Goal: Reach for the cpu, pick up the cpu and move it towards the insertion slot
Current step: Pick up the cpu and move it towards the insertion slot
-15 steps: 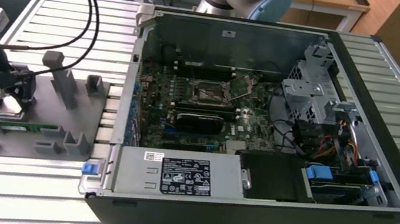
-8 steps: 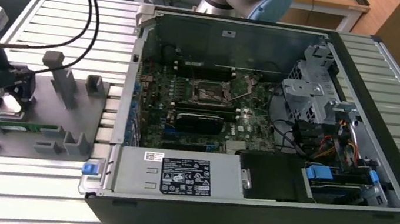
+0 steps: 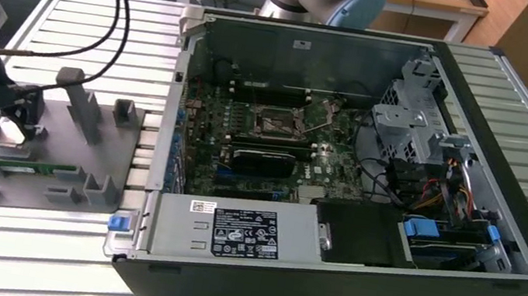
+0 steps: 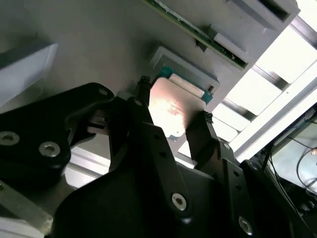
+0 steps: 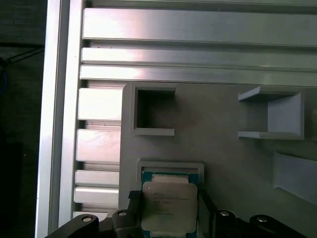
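Over the grey plastic block (image 3: pixel 122 154) hangs the black two-finger gripper (image 4: pixel 174 101). It clamps the silvery square cpu (image 5: pixel 168 206) — by opposite edges.

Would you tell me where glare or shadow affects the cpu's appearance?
In the second wrist view glare washes out the top of the cpu; in the first wrist view it is evenly lit; in the exterior view the table slats shine.

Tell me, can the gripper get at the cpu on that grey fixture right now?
Probably yes: the gripper hangs right at the cpu in its nest on the grey fixture, with nothing lying between them.
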`<state>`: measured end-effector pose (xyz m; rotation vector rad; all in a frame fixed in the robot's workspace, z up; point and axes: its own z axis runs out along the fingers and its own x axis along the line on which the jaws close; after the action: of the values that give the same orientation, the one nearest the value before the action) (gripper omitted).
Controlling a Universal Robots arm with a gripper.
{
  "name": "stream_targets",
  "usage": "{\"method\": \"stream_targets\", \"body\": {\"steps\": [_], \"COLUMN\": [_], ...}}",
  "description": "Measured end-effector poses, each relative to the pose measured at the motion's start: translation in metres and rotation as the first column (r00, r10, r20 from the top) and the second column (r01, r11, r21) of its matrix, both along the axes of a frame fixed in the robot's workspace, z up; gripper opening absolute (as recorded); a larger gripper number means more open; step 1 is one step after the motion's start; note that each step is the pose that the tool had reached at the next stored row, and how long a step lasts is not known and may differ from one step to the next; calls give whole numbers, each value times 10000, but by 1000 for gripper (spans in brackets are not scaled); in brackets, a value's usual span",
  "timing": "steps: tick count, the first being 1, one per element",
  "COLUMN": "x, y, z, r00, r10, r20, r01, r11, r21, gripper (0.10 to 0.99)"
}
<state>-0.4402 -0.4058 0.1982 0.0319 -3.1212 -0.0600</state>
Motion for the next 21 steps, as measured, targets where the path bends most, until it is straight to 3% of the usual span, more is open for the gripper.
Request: {"method": "stream_targets", "body": {"steps": [21], "x": [-2], "y": [0], "z": [87], "r00": [10000], "r10": [0], "r20": [-2], "r01": [0], "r11": [10000], "r21": [0], "gripper": [541]}}
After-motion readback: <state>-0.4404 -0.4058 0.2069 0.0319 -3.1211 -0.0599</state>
